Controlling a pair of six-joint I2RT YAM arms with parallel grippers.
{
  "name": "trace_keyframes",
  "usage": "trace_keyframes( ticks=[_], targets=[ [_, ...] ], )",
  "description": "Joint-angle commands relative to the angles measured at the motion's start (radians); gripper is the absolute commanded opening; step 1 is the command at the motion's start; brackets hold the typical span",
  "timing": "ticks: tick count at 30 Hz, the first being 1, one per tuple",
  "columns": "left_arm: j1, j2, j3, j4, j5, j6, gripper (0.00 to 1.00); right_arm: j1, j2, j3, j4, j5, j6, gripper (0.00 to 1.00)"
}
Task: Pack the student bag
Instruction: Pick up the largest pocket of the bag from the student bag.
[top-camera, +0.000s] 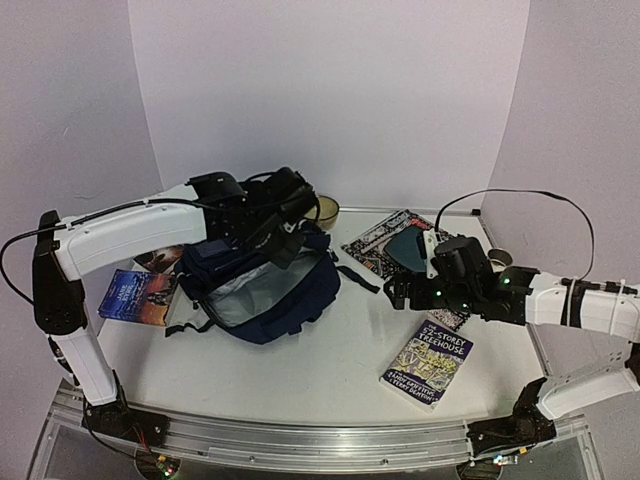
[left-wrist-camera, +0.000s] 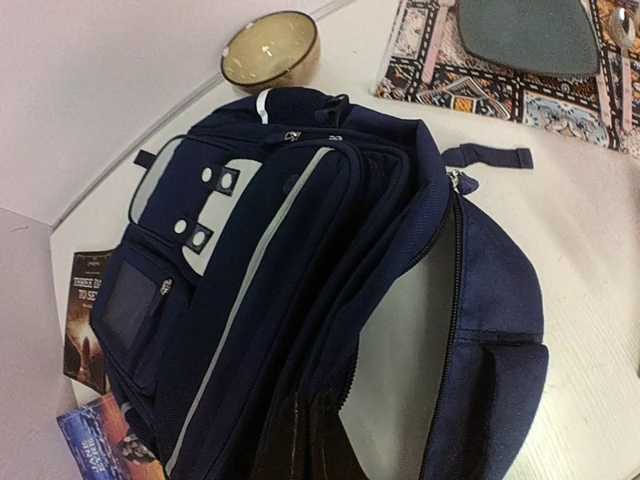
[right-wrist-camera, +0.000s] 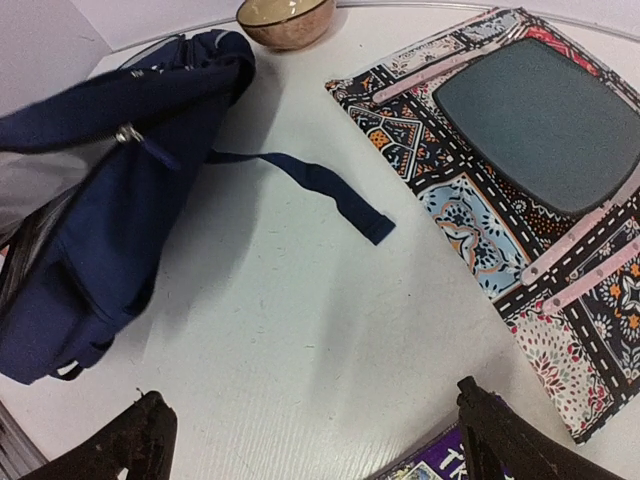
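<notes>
Left wrist: left gripper (left-wrist-camera: 300, 445) clamps navy fabric student bag (left-wrist-camera: 330, 250); right gripper (right-wrist-camera: 315, 418) wide.

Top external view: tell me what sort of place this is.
Probably a robot test cell, not a classroom: plain white walls box in the table, both arms are bolted to a metal rail, and the student bag and books look staged.

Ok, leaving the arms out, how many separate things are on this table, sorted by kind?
Bags: 1, the student bag
Books: 3, the Treehouse book, the blue book, the dark book beside the bag
Bowls: 1, the tan bowl
Placemats: 1, the patterned placemat
Plates: 1, the grey-green plate
Utensils: 3, the pink ones on the placemat
Unidentified: 1, the small round thing at the right, too small to name
Total: 11
</notes>
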Motion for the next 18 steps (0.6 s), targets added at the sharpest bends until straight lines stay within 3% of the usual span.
trace_keyframes(
  ticks=[1, 6, 11, 14, 18],
  targets=[
    [0.024, 0.003, 0.119, 0.011, -0.05, 0.025, 0.0, -0.004, 0.017, -0.002, 0.016, -0.042, 0.067, 0.98],
    [0.024, 0.012, 0.089, 0.015, 0.029, -0.019, 0.0, -0.003, 0.177, 0.079, 0.122, -0.214, 0.072, 0.98],
    [0.024, -0.005, 0.028, 0.031, 0.122, -0.052, 0.0, -0.003, 0.328, 0.229, 0.146, -0.251, 0.098, 0.97],
    [0.024, -0.039, -0.048, 0.059, 0.144, -0.049, 0.0, -0.007, 0.414, 0.311, 0.149, -0.247, -0.03, 0.92],
    [0.024, -0.107, -0.125, 0.086, 0.201, -0.031, 0.0, -0.067, 0.526, 0.39, 0.153, -0.422, -0.278, 0.85]
  ],
)
